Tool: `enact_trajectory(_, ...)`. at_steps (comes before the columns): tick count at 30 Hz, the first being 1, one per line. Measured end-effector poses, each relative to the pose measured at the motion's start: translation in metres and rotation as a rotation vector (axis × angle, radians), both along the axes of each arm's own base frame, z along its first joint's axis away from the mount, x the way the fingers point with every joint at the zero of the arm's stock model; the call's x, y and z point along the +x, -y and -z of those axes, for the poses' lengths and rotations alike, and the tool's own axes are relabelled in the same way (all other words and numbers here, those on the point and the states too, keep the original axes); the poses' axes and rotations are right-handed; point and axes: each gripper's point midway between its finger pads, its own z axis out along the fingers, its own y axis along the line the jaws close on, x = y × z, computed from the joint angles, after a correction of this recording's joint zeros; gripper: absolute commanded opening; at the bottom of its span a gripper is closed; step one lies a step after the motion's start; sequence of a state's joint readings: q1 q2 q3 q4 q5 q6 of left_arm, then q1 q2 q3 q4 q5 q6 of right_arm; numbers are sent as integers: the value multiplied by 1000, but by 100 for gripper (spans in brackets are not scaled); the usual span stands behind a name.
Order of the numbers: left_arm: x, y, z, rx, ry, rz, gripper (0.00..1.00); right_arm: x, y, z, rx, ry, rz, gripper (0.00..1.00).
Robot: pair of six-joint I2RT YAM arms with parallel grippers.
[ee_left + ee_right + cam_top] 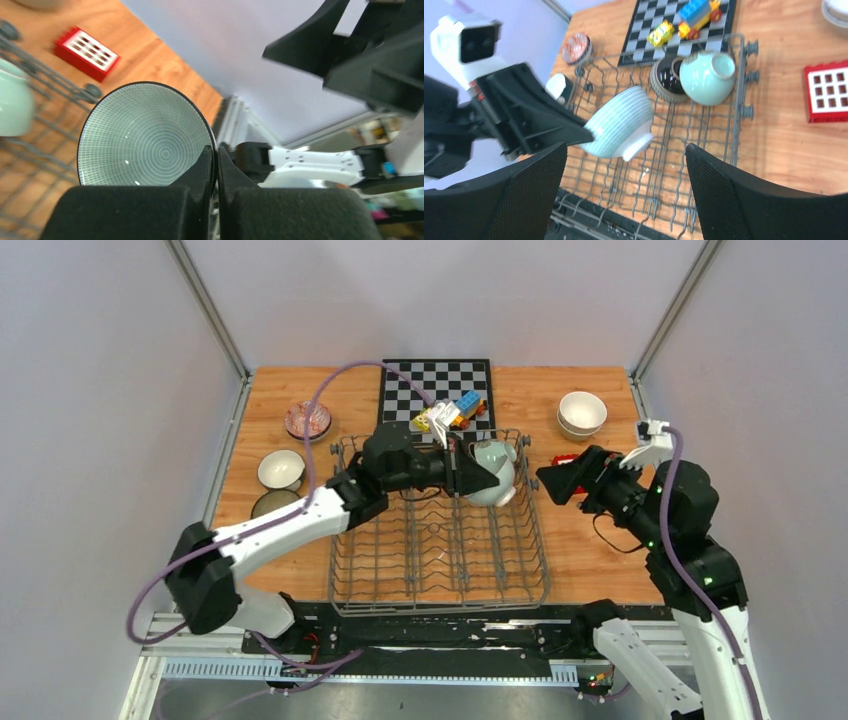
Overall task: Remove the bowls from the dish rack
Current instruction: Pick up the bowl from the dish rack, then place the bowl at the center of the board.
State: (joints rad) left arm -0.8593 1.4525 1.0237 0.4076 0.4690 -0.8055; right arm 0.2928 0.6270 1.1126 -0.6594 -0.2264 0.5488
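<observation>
Left claw (216, 150) clamped on the rim of a pale ribbed bowl (145, 135), held above the dish rack (440, 560), right claw (626, 146) gaped wide and empty, hung beside the rack.

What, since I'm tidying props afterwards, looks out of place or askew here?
Toy blocks sit on the chessboard, and a red brick lies beside the dish rack; neither belongs with dishes. In the rack's far corner the mint bowl lies tipped sideways next to a dark bowl.
</observation>
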Motion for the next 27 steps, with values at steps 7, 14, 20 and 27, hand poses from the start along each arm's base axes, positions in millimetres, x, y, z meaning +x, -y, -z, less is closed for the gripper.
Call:
enact_trajectory(7, -9, -63, -55, 256, 389, -164, 0, -1, 7, -62, 3, 142, 33, 99)
enact_trajectory(14, -57, -112, -51, 491, 754, -147, 0, 9, -24, -76, -22, 127, -100, 99)
enact_trajectory(20, -91, -129, -13, 653, 1025, 2, 0, 13, -77, -73, -120, 34, -311, 99)
enact_trajectory(27, -124, -131, 41, 844, 1322, 259, 0, -21, -129, -51, -331, -12, -555, 94)
